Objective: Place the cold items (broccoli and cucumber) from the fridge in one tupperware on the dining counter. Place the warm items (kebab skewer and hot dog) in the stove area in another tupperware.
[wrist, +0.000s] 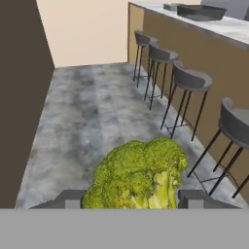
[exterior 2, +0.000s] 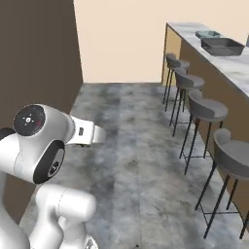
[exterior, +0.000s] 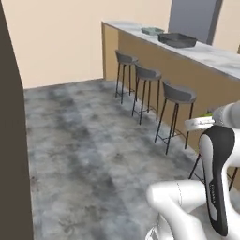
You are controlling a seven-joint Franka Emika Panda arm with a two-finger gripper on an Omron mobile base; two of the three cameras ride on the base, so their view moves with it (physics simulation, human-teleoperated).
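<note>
The gripper [wrist: 130, 199] is clamping the broccoli [wrist: 138, 175] between its part-open fingers, low in the centre of the hand view. By my reading, the carry to the dining counter [exterior: 220, 56] is in hand: the robot is facing a row of stools [exterior 2: 206, 109] along it, with two tupperwares [exterior: 177, 40] sitting at the upper right of the left base view. The next move is calling for a closer approach and a reach over one box. In the left base view the arm is folding up at lower right, the hand pointing forward.
</note>
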